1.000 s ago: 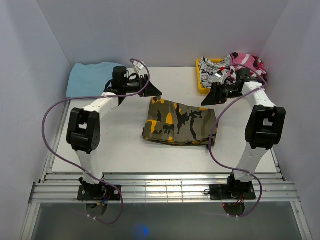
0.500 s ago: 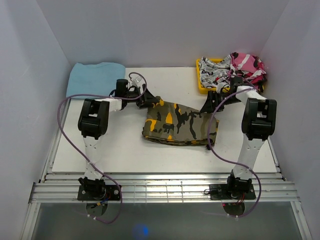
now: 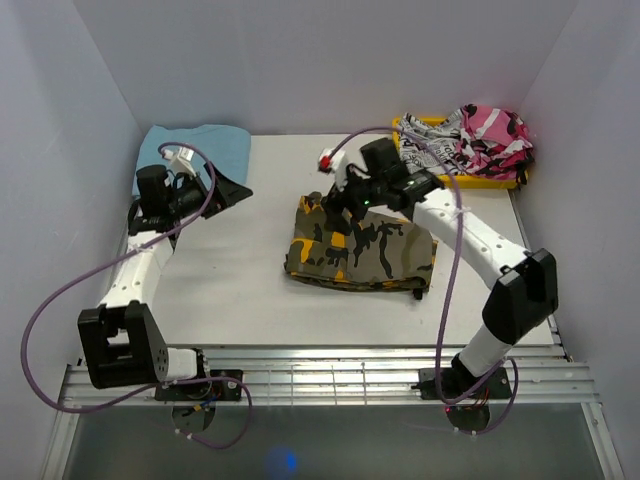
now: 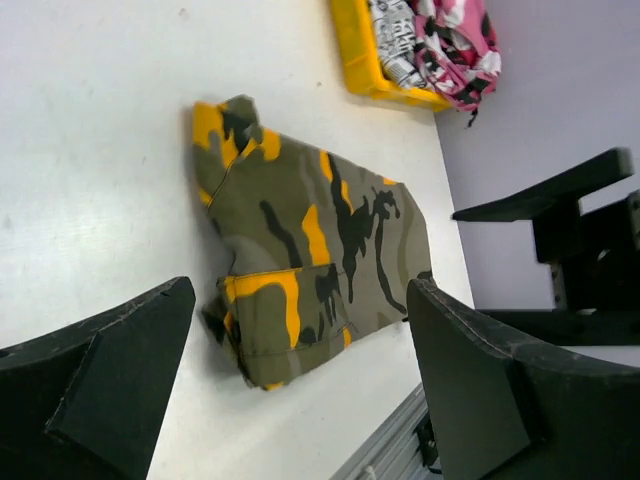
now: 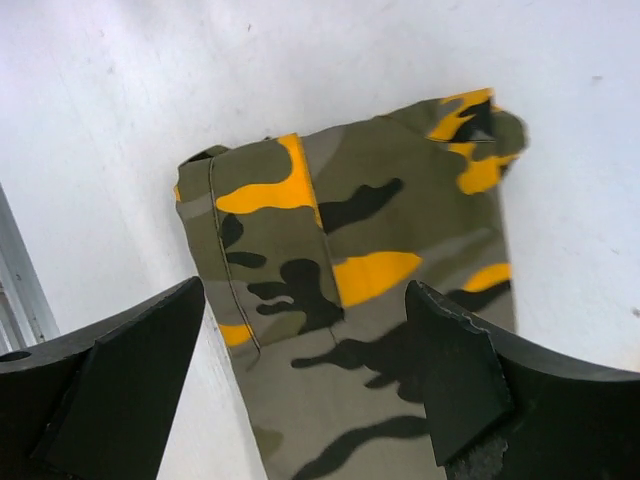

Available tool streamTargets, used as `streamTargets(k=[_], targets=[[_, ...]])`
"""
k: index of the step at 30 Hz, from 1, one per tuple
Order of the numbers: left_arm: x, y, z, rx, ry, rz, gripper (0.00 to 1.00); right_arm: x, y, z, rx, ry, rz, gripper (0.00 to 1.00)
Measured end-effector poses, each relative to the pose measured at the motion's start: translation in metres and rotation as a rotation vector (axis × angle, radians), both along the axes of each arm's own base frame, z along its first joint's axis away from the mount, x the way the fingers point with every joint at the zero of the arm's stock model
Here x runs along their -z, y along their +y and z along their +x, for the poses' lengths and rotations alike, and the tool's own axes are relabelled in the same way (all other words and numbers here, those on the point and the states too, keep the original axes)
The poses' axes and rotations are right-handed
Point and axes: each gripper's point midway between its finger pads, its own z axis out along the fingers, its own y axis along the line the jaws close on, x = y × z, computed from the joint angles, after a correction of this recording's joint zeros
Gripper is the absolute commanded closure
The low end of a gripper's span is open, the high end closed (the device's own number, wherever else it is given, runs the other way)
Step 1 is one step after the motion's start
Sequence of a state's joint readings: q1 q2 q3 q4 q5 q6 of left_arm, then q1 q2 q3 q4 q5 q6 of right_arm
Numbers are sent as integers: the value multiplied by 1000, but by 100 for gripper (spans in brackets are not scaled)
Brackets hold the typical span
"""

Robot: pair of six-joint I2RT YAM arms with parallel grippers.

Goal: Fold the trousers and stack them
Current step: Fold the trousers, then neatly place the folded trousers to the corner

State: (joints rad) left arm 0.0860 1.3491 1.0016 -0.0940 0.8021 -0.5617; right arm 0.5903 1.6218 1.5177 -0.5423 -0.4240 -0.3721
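The left gripper (image 3: 232, 189) is being held with its jaws wide apart, and nothing is being gripped between them. It is being kept above the table (image 3: 230, 290) near the far left corner, just beside a light blue cloth (image 3: 195, 145) that is lying at that corner, and well apart from the trousers (image 3: 365, 250). In the left wrist view the gripper (image 4: 300, 290) is being pointed across the table, so that the trousers (image 4: 310, 230) are being framed between its two fingers.

The right gripper (image 3: 335, 205) is likewise being held with its jaws spread, and nothing is being clamped in them. It is being held over the far left corner of the trousers; whether the fabric is being touched cannot be told. In the right wrist view the gripper (image 5: 305, 290) is being aimed downward, and a folded end of the trousers (image 5: 390, 260), with a stitched pocket flap, is being shown between the fingers.

The trousers are lying folded into a compact rectangle at the middle of the table, slightly toward the right edge. At the far right corner a yellow tray (image 3: 402, 165) is being filled by a black-and-white printed garment (image 3: 425, 150) and a pink camouflage garment (image 3: 490, 130), the pink one being heaped over the tray's far right rim.
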Motion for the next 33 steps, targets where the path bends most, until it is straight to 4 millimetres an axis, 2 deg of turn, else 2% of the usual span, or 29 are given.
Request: streamTargets(k=[2,5,7,13,15,17,20,21,23,24,29,33], targets=[[18,9,-14,-58,58,2,2,31,24,-13,-32,8,-80,13],[51,13,-40,-108,162,-7,2,78,52,-36,-81,9,-217,10],[65,13,-54,-131,219,-13,2,100,68,-53,-121,-10,-291,9],[87,15,-71,-178,308,-49,2,126,99,-97,-197,-85,-403,9],[99,15,-78,-191,349,-67,2,135,103,-100,-190,-95,-433,11],[107,15,-83,-200,383,-79,2,149,105,-94,-164,-94,-466,14],[108,16,-82,-210,388,-84,2,178,101,-81,-118,-91,-528,32],[108,16,-82,-215,388,-85,2,184,100,-78,-106,-95,-542,52],[111,19,-81,-227,385,-94,2,190,98,-68,-77,-117,-555,75],[113,18,-82,-226,384,-101,2,189,98,-66,-64,-115,-549,92],[137,6,-97,-181,450,-173,2,181,99,-55,-26,-97,-494,92],[146,-6,-97,-143,510,-226,2,164,96,-55,-17,-69,-401,92]])
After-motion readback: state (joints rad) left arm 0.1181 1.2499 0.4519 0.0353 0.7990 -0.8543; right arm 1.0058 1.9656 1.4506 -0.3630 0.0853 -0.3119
